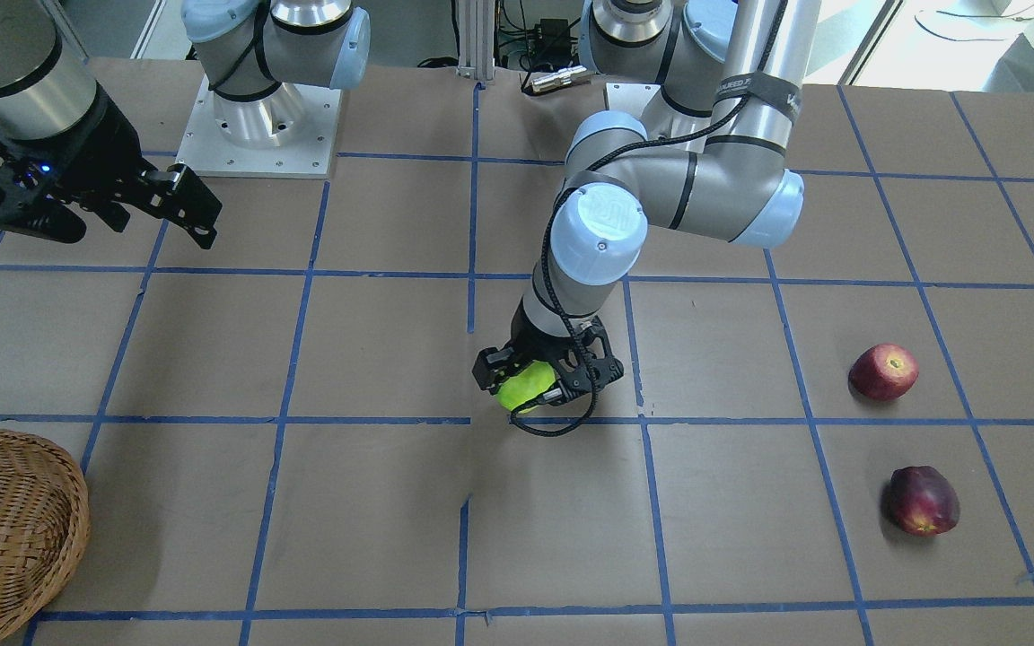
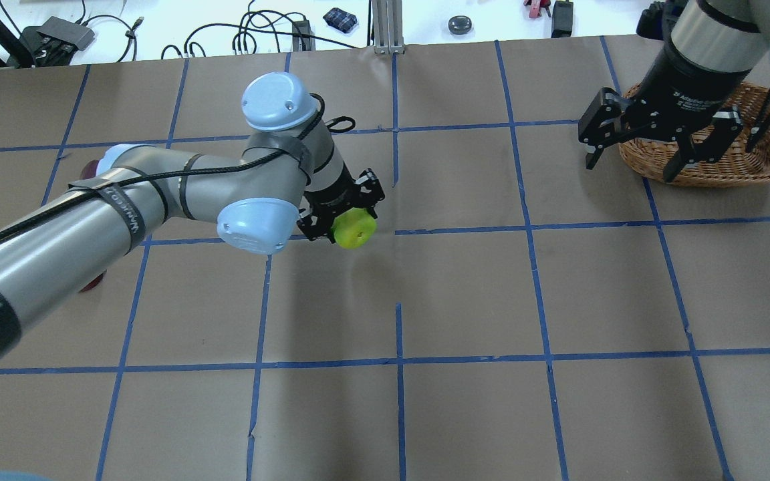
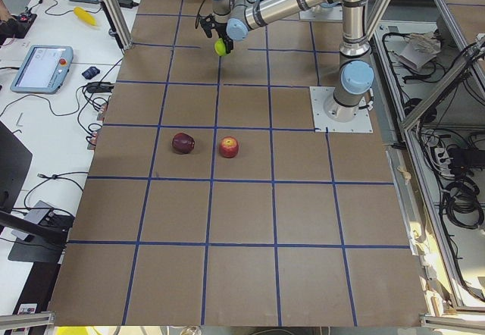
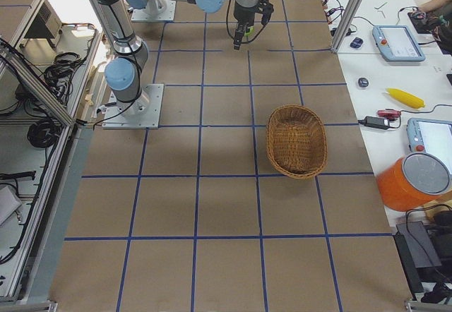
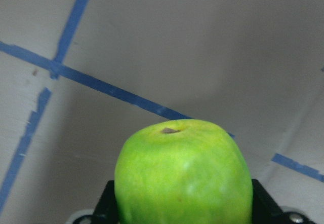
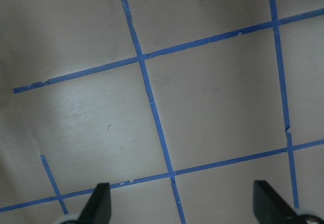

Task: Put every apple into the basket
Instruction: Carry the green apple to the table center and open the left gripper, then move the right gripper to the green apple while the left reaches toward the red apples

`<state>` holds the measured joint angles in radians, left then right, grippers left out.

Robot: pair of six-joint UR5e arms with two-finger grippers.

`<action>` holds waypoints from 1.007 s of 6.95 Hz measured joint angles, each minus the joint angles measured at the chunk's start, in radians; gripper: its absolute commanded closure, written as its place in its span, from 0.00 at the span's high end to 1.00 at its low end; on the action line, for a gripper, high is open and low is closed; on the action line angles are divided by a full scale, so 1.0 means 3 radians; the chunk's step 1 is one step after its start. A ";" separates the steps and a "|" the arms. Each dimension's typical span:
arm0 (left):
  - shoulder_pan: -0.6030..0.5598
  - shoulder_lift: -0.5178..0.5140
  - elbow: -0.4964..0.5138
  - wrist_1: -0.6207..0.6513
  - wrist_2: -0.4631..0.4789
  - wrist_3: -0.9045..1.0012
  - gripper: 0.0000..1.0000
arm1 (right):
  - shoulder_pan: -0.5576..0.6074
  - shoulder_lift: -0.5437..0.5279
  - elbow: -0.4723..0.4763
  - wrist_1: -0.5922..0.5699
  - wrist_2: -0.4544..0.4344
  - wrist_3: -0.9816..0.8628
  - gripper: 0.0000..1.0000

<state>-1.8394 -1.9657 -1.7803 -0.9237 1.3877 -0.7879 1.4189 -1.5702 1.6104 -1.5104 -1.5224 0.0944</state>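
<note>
My left gripper (image 1: pixel 539 381) is shut on the lime green apple (image 1: pixel 522 386) and holds it just above the middle of the table; the apple also shows in the overhead view (image 2: pixel 354 228) and fills the left wrist view (image 5: pixel 183 173). The red apple (image 1: pixel 882 371) and the dark maroon apple (image 1: pixel 921 501) lie on the table on my left side, apart from each other. The wicker basket (image 1: pixel 68 511) sits at the far edge on my right side and holds nothing that I can see. My right gripper (image 2: pixel 631 166) is open and empty, raised beside the basket's (image 2: pixel 726 179) rim.
The table is covered in brown paper with a blue tape grid (image 1: pixel 472 420). The arm bases (image 1: pixel 257 126) stand at the robot's edge. Cables and small devices (image 2: pixel 258 33) lie beyond the far edge. My left arm (image 2: pixel 158 194) hides most of the two loose apples in the overhead view.
</note>
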 measured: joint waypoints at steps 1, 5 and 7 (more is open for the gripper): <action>-0.0092 -0.0123 0.0042 0.0131 -0.0067 -0.0172 0.99 | -0.0050 0.0018 0.0018 -0.0004 -0.0003 0.0006 1.00; -0.0010 -0.0077 0.0082 0.0129 -0.0042 0.0143 1.00 | -0.0041 0.0274 0.0074 -0.0220 0.0039 0.0009 1.00; 0.0431 0.0323 0.0068 -0.0483 0.0268 0.1150 1.00 | 0.0291 0.0464 0.0082 -0.0626 0.0045 -0.0004 1.00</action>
<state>-1.7103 -1.8690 -1.7599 -1.0687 1.4682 -0.4431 1.5062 -1.4309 1.6351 -1.6982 -1.5089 0.0934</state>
